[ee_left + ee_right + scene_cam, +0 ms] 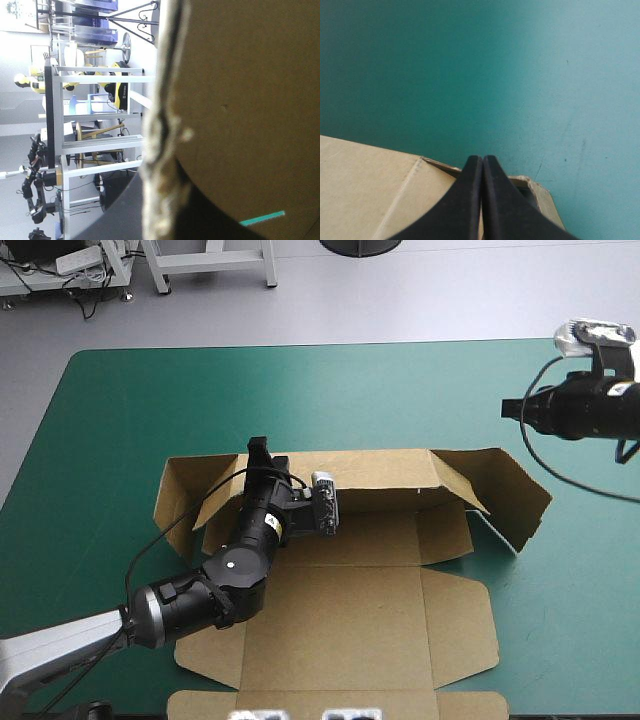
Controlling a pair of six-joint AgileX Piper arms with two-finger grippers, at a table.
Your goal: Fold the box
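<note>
At left, nipped all but closed on the raised far wall of the box, near its left end: left gripper. Mid-table on the cover, far wall and end flaps up, near panels flat. At right, above the cover beyond the right flap: right gripper, pressed tight together, empty.

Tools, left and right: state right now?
Left tool: closed on the box, at its raised rear wall.
Right tool: closed, holding nothing.
</note>
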